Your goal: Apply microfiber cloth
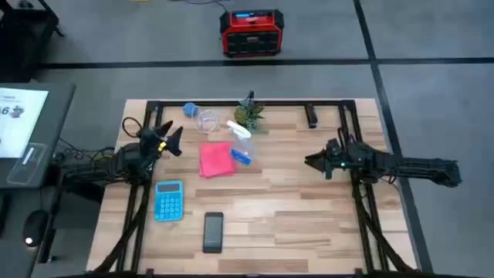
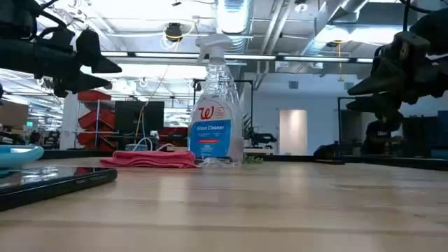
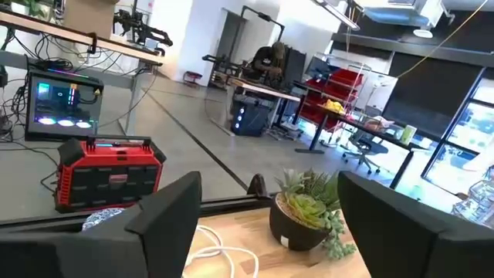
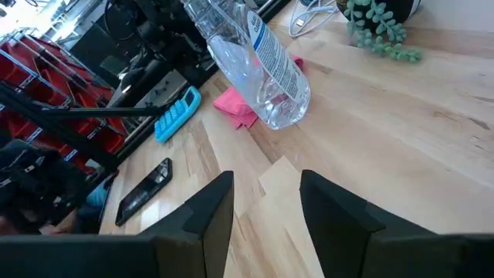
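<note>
Overhead, a light wooden table (image 1: 285,208) fills the middle of the scene, with one dark robot arm at each side. The microfiber cloth (image 1: 216,160), bright pink and roughly square, lies flat on the wood a little left of the table's centre, and neither gripper touches it. A clear spray bottle (image 1: 240,140) of glass cleaner stands touching the cloth's right edge; from table height the cloth (image 2: 149,159) shows as a low pink fold just beside the bottle's (image 2: 217,105) base.

The left gripper (image 1: 171,139) hovers above the table's left side, near the cloth but apart from it, its two fingers (image 3: 166,208) spread wide with nothing between them. The right gripper (image 1: 315,161) hangs over the right half of the table, well apart from the cloth, and its fingers (image 4: 208,208) are also parted and empty.

Nearer the front edge, a light blue calculator (image 1: 169,199) lies to the left, and a black phone (image 1: 213,231) lies just beside it to the right. At the back edge sit a small potted succulent (image 1: 249,113), a white cable and a round blue item. Beyond the table, a red and black box (image 1: 251,32) rests on the grey floor.
</note>
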